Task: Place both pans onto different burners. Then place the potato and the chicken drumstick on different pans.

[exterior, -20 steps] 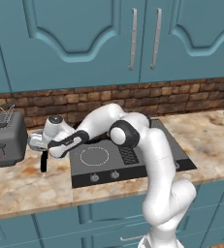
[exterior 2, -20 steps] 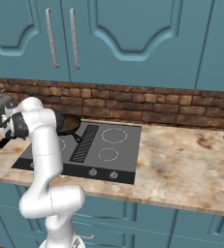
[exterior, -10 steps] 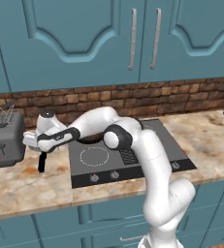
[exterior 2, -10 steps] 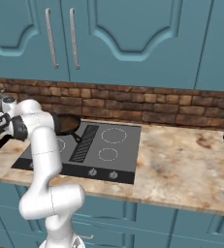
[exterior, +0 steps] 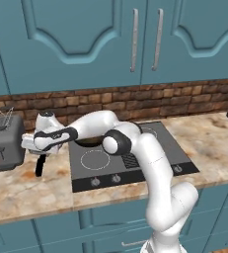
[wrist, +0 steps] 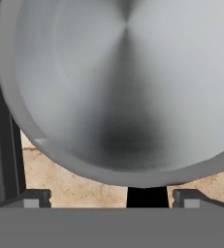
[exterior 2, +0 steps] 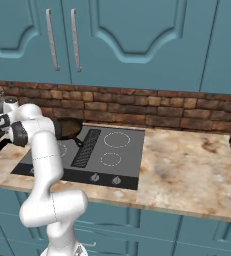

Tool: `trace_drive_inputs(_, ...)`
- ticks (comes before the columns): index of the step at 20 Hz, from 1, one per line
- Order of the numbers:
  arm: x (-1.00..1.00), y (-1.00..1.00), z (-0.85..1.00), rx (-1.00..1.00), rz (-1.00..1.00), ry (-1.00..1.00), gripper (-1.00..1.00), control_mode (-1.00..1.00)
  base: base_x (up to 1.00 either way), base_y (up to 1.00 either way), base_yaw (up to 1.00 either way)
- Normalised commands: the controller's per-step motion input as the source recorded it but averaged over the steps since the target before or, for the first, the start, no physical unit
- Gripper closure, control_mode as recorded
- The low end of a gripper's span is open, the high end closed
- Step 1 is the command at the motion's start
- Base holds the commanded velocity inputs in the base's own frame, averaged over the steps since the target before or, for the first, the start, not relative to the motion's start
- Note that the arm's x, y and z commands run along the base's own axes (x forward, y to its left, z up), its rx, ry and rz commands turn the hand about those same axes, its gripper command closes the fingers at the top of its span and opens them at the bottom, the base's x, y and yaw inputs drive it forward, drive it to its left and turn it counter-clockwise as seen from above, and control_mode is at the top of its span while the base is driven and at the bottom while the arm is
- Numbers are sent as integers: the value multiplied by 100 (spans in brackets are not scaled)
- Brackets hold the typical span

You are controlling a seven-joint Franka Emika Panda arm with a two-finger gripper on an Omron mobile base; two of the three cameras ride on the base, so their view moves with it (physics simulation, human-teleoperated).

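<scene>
Left of the cooktop (exterior: 135, 153), the wide-open tool (wrist: 111, 197) hovers over the silver pan (wrist: 123, 82) on the counter (exterior: 31, 190), ungrasped, while the brown pan (exterior 2: 69, 127) sits at the cooktop's back corner, so most work remains.

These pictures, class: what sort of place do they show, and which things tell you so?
A home-style kitchen, rendered. The clues: a glass cooktop with ring burners set in a marble-look counter, blue cabinets above a brick backsplash, and a toaster beside it.
</scene>
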Motion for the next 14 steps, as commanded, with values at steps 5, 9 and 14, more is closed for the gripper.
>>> trace_drive_inputs(5,-74,25,-31,0,1,0,-100,-100,0,0,0)
trace_drive_inputs(9,-86,9,-13,0,1,-4,-100,-100,0,0,0)
trace_drive_inputs(14,-81,0,0,0,1,-9,-100,-100,0,0,0)
